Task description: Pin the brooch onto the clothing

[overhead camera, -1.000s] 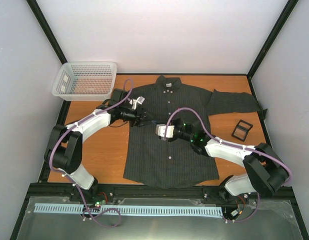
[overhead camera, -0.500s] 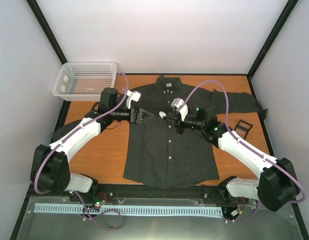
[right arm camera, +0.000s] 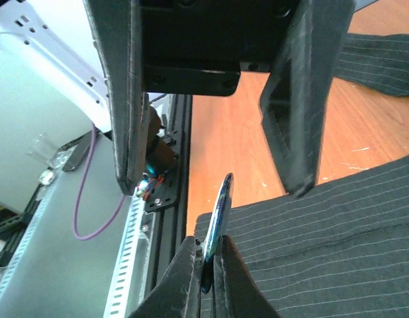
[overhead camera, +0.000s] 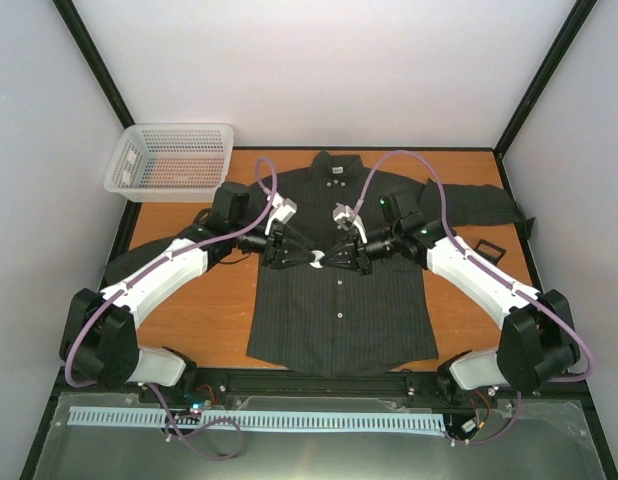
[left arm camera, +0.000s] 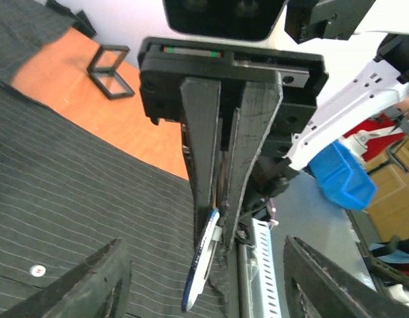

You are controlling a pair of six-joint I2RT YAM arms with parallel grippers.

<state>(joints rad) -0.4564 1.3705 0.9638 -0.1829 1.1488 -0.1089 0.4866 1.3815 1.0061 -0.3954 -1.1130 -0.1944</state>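
Brooch [right arm camera: 216,218] edge-on in the pinched-shut right gripper [right arm camera: 206,258], wide-spread left gripper [left arm camera: 204,245] flanking it (overhead: a white speck).

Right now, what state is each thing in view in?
left gripper: open, straddling the brooch without touching it.
right gripper: shut on the brooch.
brooch: held edge-on above the shirt, not yet pinned.
shirt: spread flat, buttoned.
basket: upright.
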